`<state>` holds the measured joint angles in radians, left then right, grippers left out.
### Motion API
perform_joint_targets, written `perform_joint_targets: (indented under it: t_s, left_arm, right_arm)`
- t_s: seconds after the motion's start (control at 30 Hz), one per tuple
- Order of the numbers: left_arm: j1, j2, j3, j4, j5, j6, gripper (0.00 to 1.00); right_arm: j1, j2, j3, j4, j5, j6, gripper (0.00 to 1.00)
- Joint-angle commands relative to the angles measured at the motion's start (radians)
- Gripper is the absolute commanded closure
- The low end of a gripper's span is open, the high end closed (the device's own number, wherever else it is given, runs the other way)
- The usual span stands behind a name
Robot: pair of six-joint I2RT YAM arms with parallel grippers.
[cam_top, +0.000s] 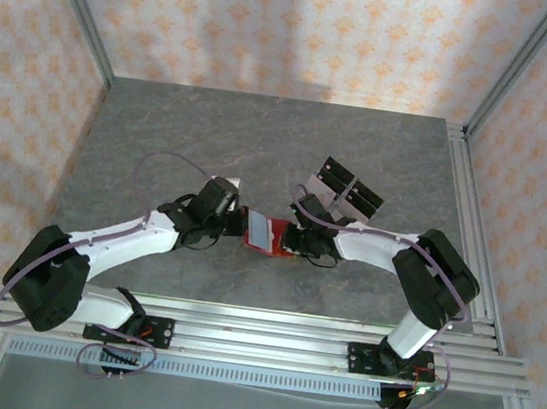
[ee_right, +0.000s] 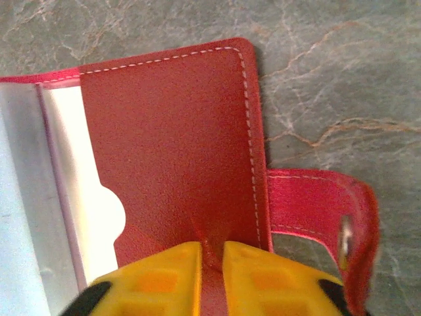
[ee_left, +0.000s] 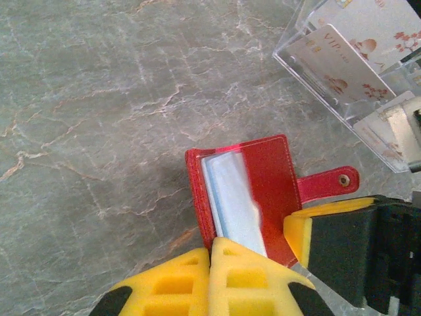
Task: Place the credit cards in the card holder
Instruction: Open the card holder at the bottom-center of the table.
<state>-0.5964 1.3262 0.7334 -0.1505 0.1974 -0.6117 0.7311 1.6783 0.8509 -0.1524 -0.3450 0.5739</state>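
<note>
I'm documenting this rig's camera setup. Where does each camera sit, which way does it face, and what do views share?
Top external: above and behind the robot, looking down on the grey stone-patterned table; left arm and right arm show.
Left wrist: on the left arm, facing down at the open red folding wallet; left gripper at the bottom edge.
Right wrist: close above the wallet's red flap; right gripper closing on it.
Shared: all see the wallet.

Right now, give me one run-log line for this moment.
card holder open | right gripper closing on snap-side flap | left gripper closed and empty | credit cards in clear stand
</note>
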Motion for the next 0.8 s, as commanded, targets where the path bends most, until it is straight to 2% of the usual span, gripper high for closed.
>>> perform_joint_targets:
  t_s: [0.0, 0.2, 0.43, 0.77]
  left_arm:
    - [-0.016, 0.027, 0.05, -0.007, -0.044, 0.017, 1.0]
    - [-0.064, 0.099, 0.105, 0.027, -0.039, 0.0, 1.0]
    - [-0.112, 0.203, 0.141, 0.103, -0.026, -0.041, 1.0]
    - [-0.115, 0.271, 0.109, 0.138, -0.057, -0.05, 1.0]
  right_arm:
    - [-0.012, 0.055, -0.015, -0.048, 0.053, -0.003, 0.92]
    - [-0.012, 0.098, -0.022, -0.019, 0.04, 0.009, 1.0]
    - [-0.012, 0.112, -0.029, -0.004, 0.036, 0.011, 1.0]
    - [-0.012, 0.051, -0.023, -0.035, 0.037, 0.009, 1.0]
